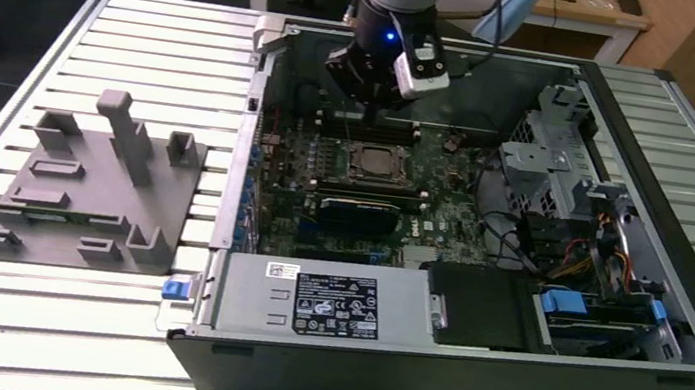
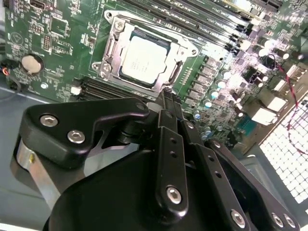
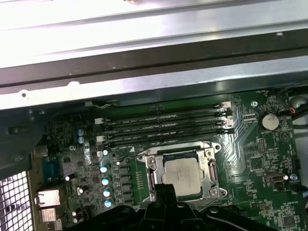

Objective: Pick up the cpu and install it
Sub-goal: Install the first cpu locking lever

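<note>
The cpu [image 1: 372, 158] lies flat in the socket frame [image 1: 341, 157] on the green motherboard [image 1: 431, 228], inside the open computer case. Its silver top shows in both wrist views [image 2: 144, 60] [image 3: 183, 173], ringed by the metal socket frame [image 2: 111, 43]. My gripper [image 1: 378, 113] hangs just above the board, beside the socket's edge. Its black fingers [image 2: 167, 98] [image 3: 163, 188] come together at the tips with nothing between them. The gripper stands apart from the cpu.
The case walls [image 1: 260, 93] enclose the board. Memory slots [image 3: 166, 127] run beside the socket. A power supply [image 1: 326, 303] sits at the case front, with drive bays and cables [image 1: 583, 246] on the exterior view's right. A grey fixture [image 1: 93, 192] rests on the slatted table at the left.
</note>
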